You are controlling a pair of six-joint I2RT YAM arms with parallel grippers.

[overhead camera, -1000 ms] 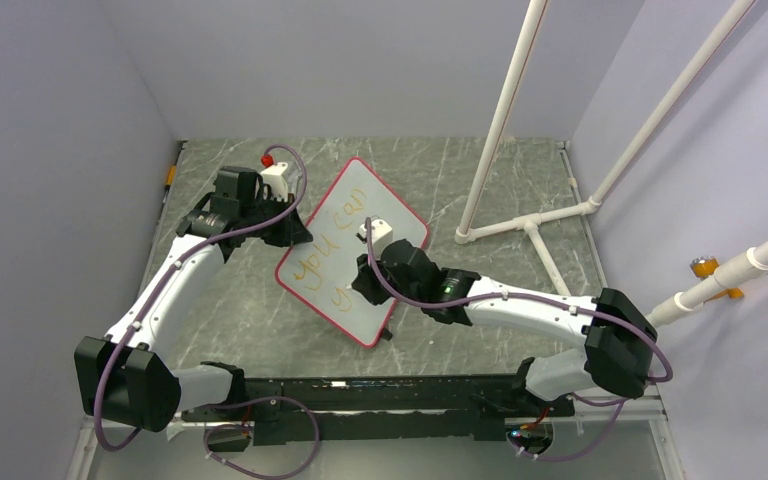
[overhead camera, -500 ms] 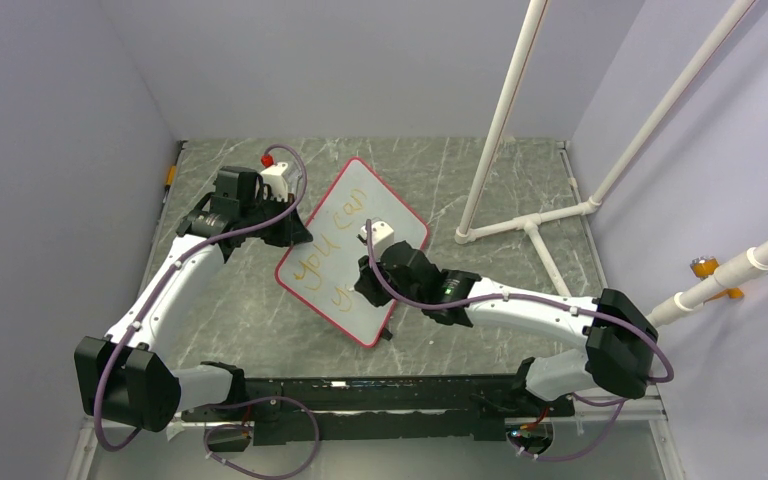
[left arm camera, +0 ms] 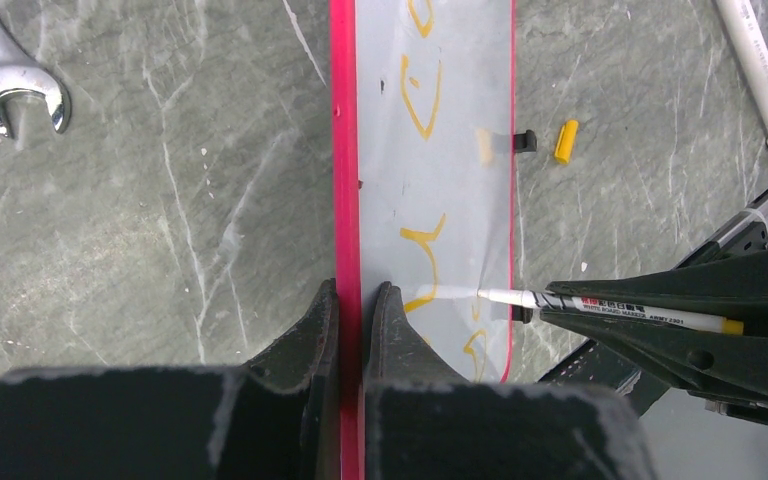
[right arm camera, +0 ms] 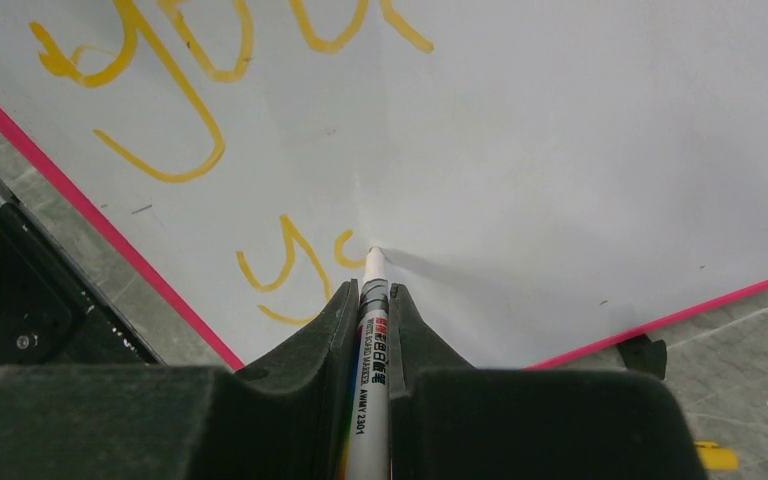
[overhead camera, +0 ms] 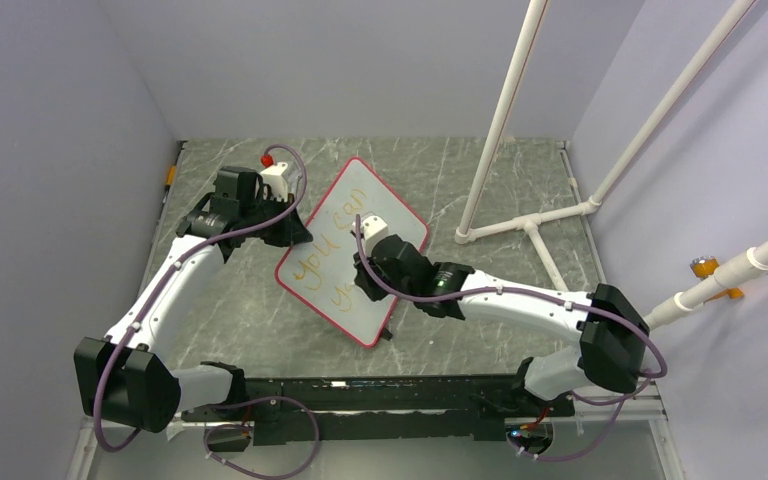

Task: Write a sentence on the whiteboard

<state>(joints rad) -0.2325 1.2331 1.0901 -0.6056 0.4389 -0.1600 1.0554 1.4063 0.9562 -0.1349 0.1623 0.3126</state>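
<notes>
The whiteboard, white with a red-pink frame, lies tilted on the table. Orange writing reads "you can" on one line, with a "y" and the start of another letter below. My left gripper is shut on the whiteboard's red edge. My right gripper is shut on a white marker, its tip touching the board right of the "y". The marker also shows in the left wrist view.
A wrench lies on the grey stone-patterned table left of the board. A yellow marker cap lies beside the board's far edge near a black clip. A white pipe frame stands at the right.
My right gripper has shifted slightly up and left over the board with the marker, and a new orange stroke has appeared after the "y". The left arm has not moved.
</notes>
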